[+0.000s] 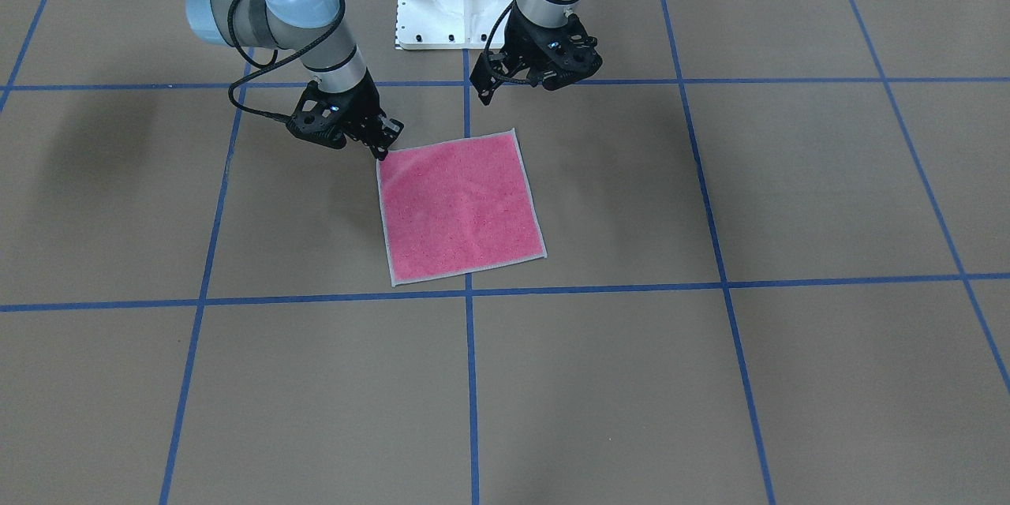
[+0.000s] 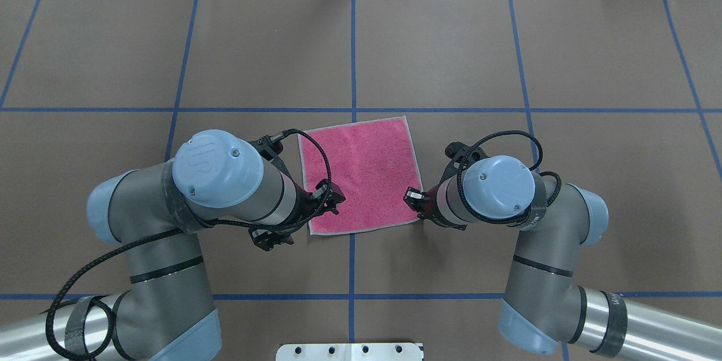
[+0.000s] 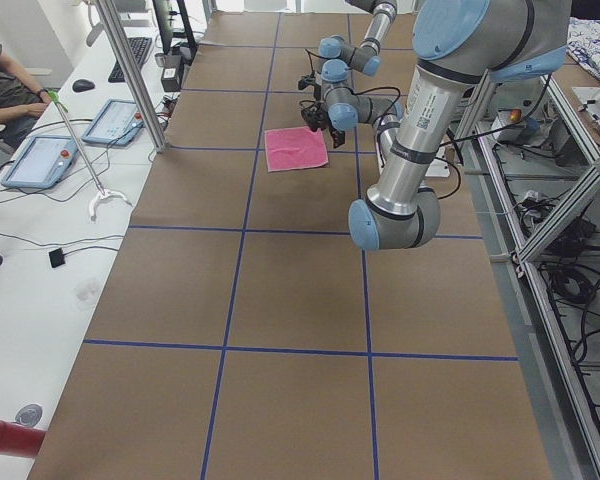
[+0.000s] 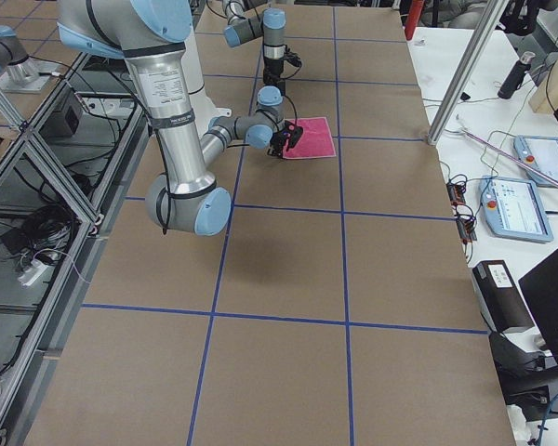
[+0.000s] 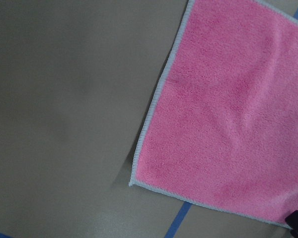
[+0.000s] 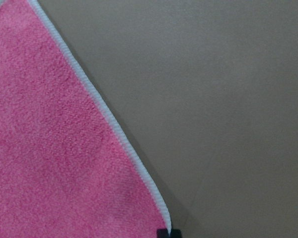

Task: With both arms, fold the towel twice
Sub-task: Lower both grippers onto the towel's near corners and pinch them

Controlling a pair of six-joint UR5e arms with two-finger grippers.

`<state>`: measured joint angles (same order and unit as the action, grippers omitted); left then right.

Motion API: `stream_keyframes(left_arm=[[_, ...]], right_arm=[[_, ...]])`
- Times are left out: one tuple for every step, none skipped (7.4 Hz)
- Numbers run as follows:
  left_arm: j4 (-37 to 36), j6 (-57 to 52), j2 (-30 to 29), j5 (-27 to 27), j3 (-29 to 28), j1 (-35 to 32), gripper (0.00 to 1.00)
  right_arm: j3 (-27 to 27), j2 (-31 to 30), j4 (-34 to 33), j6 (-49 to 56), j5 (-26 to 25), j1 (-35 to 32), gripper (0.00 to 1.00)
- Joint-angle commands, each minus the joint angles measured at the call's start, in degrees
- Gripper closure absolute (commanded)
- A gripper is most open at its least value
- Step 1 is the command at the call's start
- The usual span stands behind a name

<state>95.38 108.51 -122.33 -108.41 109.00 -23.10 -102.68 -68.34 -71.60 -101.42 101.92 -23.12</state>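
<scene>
Towel [image 1: 460,207] lying flat, pink up, on table [image 1: 710,379]. Right gripper [image 1: 383,146] sitting at robot-side corner, jaws shut. Left gripper [image 1: 517,85] hovering, jaws apart. Advising: pinch both corners evenly, lift together.

Between left jaws and right jaws, flat on the table [image 1: 710,379]: the towel [image 1: 461,205].
At the right jaws' tips, touching: one robot-side corner. Below the left jaws, apart from them: the other robot-side corner. Ahead of both, the rest of the towel.
</scene>
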Motion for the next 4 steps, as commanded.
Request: stream_keyframes(left_arm=[[-1.41,3.19,0.26,6.23,-0.63,2.86,0.0],[-2.2,3.29,0.17,11.15,-1.15,5.76,0.01],[-2.21,3.46,-0.01,12.42,-2.38,6.74,0.01],[-2.04,3.46,-0.01,12.52,-3.52,6.75,0.02]], right_arm=[[-1.29,-0.3,-0.2,-0.18,0.03,-0.09,1.0],[-1.73,-0.65,-0.2,-0.44,-0.05,-0.09,1.0],[-2.51,-1.0,-0.2,-0.44,0.03,-0.09,1.0],[-3.57,-1.79,-0.2,-0.44,0.03,0.0,1.0]])
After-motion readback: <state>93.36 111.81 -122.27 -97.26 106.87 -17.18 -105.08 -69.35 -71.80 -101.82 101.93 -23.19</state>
